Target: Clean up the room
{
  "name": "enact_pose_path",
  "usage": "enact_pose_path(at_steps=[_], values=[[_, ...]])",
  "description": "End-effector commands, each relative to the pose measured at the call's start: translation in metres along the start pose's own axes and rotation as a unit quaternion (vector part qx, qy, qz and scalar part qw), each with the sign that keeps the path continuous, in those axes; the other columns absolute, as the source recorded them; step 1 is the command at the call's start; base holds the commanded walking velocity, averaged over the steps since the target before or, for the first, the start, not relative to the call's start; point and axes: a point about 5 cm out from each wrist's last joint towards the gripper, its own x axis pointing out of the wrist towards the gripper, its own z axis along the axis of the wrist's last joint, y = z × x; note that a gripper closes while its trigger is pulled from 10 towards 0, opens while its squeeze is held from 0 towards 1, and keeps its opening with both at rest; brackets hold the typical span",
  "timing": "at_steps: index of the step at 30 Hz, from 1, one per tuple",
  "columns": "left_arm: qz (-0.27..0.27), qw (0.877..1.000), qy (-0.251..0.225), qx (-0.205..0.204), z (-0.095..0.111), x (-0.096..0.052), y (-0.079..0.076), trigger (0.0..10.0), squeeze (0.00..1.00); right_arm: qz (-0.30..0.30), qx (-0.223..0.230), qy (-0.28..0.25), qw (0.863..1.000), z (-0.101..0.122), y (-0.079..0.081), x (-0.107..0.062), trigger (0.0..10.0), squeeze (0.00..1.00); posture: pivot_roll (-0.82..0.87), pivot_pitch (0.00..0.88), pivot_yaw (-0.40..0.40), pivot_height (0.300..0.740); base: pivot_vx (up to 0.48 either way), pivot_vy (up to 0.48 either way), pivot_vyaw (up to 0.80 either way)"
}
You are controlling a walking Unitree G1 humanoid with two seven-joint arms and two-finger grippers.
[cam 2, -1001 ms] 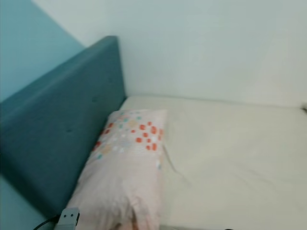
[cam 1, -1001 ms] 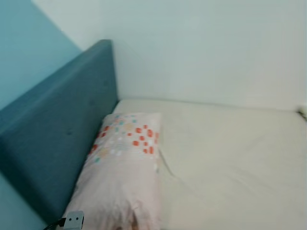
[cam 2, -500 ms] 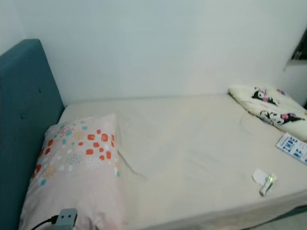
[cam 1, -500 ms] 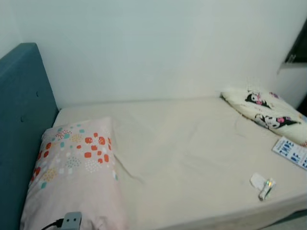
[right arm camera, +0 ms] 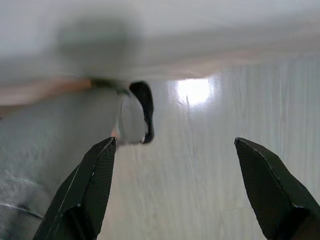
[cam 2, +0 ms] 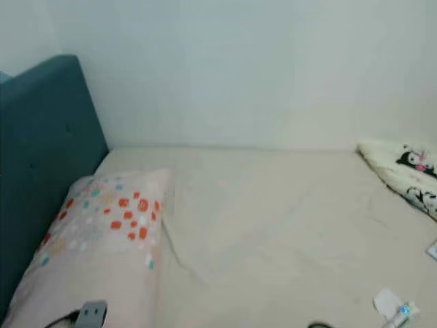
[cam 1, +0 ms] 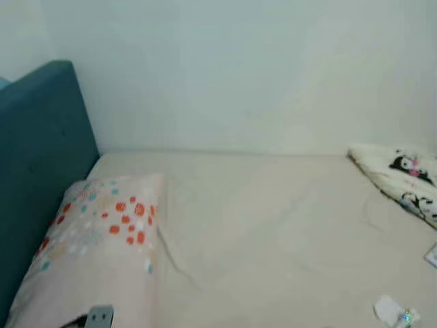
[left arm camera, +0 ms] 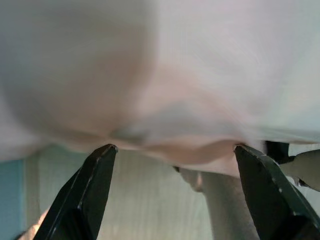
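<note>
Bed (cam 1: 273, 232) with cream sheet, set against white wall (cam 1: 239, 75), teal headboard (cam 1: 34, 157) at left. Dotted pillow (cam 1: 95, 246) at near left, long axis running near to far; cartoon-print pillow (cam 1: 403, 181) far right, small wrapper (cam 1: 395, 313) near right. Left gripper (left arm camera: 175, 195) and right gripper (right arm camera: 175, 190) both spread wide, holding nothing.

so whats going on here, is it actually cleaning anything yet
Not yet: nothing is being handled. The robot is looking down at a bed with a teal headboard. A dotted pillow lies by the headboard, a cartoon-print pillow lies at the far right, and a small wrapper-like scrap sits near the front edge. Both the left gripper and the right gripper have open, empty jaws.
</note>
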Motion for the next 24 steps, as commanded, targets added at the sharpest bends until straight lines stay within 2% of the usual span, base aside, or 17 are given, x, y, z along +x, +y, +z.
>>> enact_pose_path(at_steps=[1,14,24], values=[[-0.007,1.0,0.004,0.003,-0.0007,0.0006,-0.0052,10.0,0.0,-0.005,-0.002,0.004,1.0,-0.0014,-0.005,-0.0009,10.0,0.0,-0.07,0.0,-0.037,0.737,0.0,-0.48,0.0],[-0.007,1.0,0.007,0.005,-0.0016,0.0004,-0.0043,10.0,0.0,-0.005,-0.008,0.01,1.0,-0.0056,-0.0061,-0.0015,10.0,0.0,-0.07,0.0,-0.033,0.737,0.0,-0.48,0.0],[-0.005,1.0,0.011,0.007,-0.0045,-0.0001,-0.0026,10.0,0.0,0.003,-0.009,0.006,1.0,-0.0009,-0.0019,-0.0004,10.0,0.0,-0.07,0.0,-0.032,0.737,0.0,-0.48,0.0]])
